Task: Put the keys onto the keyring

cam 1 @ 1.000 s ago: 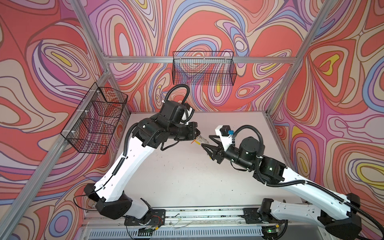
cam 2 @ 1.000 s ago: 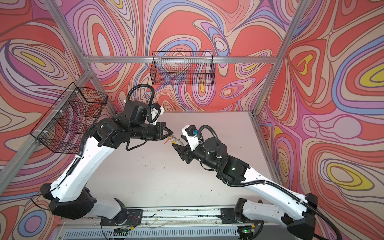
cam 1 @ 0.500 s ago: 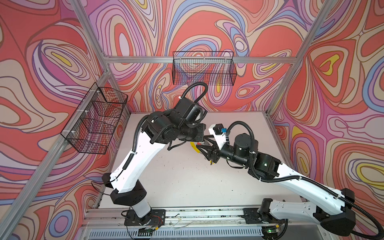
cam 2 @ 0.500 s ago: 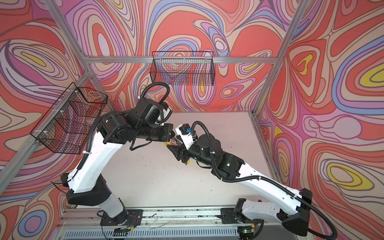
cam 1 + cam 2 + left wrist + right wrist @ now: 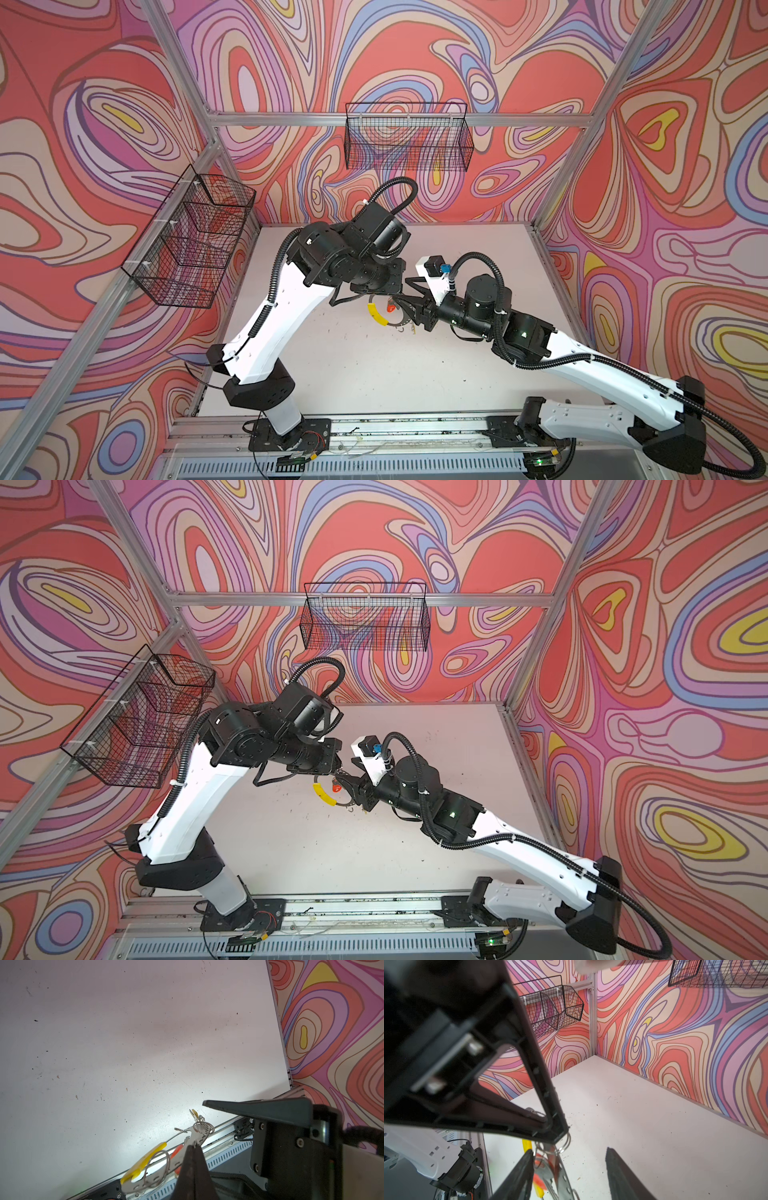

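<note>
Swirl-patterned red and pink walls close in a scuffed white tabletop (image 5: 353,374); both arms meet above its middle. We note the left gripper (image 5: 194,1146) pinched tight on the rim of the large flat grey keyring (image 5: 199,1138) with its yellow arc segment (image 5: 377,314), held up off the table as far as we can tell. A red oval plastic tag (image 5: 390,308) shows inside the ring's curve. A small yellowish piece (image 5: 194,1112) hangs from a thin wire split ring (image 5: 203,1127) at the rim. We cannot tell whether either key is properly threaded. The right gripper (image 5: 569,1154) has its jaws apart; the grey band shows between them in the right wrist view, and they grip nothing that we can see.

Our judgement: the step in hand is threading a key onto a split ring. To do it well, we would hold the left pinch steady and close the right fingers on the key's tag alone. We would then feed it slowly along the wire coil, since the hanging ring can swing.
</note>
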### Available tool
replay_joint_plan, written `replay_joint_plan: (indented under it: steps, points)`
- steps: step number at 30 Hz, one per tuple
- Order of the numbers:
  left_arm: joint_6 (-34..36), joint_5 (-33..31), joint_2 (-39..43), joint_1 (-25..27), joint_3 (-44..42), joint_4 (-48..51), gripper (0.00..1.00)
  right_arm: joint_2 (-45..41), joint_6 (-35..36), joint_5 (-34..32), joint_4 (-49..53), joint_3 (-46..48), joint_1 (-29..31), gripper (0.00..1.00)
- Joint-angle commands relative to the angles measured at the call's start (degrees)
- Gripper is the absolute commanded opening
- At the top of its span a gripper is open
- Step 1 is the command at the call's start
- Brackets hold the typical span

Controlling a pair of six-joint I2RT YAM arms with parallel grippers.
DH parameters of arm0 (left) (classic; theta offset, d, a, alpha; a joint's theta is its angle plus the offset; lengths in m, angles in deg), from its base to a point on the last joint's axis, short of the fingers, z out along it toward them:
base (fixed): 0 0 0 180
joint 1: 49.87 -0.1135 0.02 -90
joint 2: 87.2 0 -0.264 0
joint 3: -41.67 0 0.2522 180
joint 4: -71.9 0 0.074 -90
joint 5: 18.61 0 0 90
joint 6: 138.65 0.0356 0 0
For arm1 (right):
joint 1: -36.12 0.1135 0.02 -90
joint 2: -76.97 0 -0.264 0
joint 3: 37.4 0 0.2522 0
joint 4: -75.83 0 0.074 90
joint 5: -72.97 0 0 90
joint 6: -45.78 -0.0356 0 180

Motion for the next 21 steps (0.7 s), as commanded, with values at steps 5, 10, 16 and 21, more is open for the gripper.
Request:
replay_joint_plan:
  steps: [5, 10, 16, 21]
  points:
    - [-1.04, 2.45, 0.01, 0.41, 1.49, 2.70, 0.00, 0.21, -1.75, 3.44, -5.06, 1.83, 0.17, 0.55]
    - [-1.06, 2.76, 0.82, 0.57, -0.16, 2.19, 0.00, 0.32, -3.34, 5.31, -7.90, 2.57, 0.21, 0.53]
    - [-1.47, 2.85, 1.84, 0.65, -0.98, 1.50, 0.00, 2.39, -3.79, 5.42, -8.38, 2.64, 0.21, 0.51]
    - [-1.39, 2.05, 2.20, 0.67, -1.01, 2.18, 0.00, 0.29, -3.72, 2.69, -7.18, 3.85, 0.21, 0.44]
